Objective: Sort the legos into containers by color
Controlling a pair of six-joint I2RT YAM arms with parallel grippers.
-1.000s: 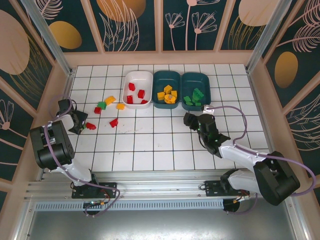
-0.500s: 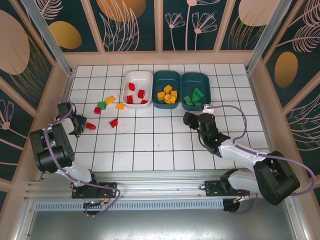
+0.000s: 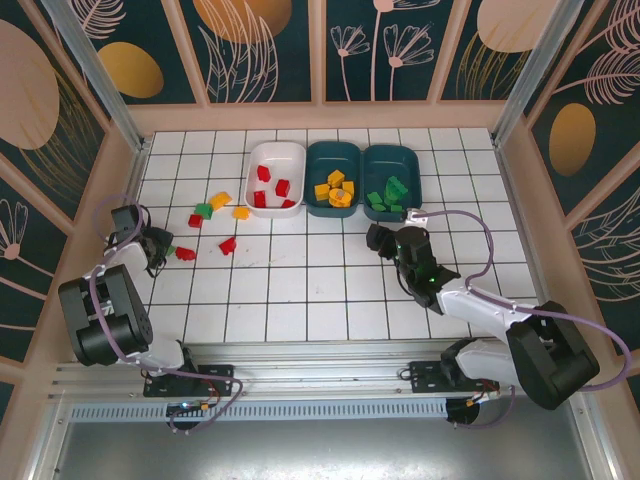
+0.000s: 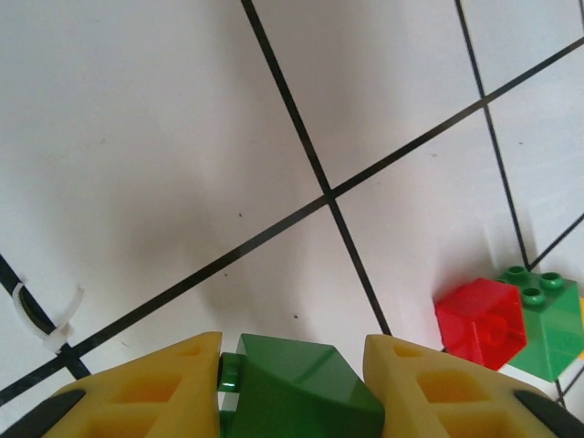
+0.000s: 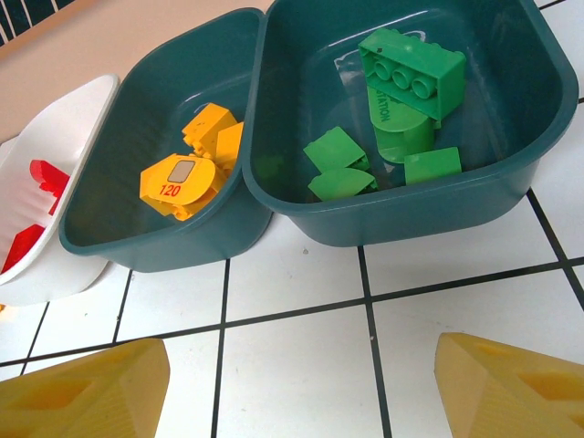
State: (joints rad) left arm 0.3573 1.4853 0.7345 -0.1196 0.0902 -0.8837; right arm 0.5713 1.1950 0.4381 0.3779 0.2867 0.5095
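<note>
- White-tiled worktop with dark grid lines; patterned panels wall it on three sides.
- Three bins stand side by side at the far edge. The white bin has reds, the middle bin has yellows and the right bin has greens.
- Progress, by my read: well over half done. No bin shows a wrong colour.
- Left to sort: a loose cluster left of the white bin, made up of three red, two yellow and one green. One of the three, a red brick, lies nearest the left arm.
- Left gripper is clamped on a green brick, low over the far-left tiles and well apart from the right bin.
- Held brick: its smooth sloped face points toward the wrist camera, and a stud shows at its left edge against the finger. Its lower part is cut off, so I cannot tell the long axis.
- Right gripper is spread wide and empty, near the two teal bins.
- The big green block in the right bin lies tilted, with its long axis roughly left-right in the right wrist view.
</note>
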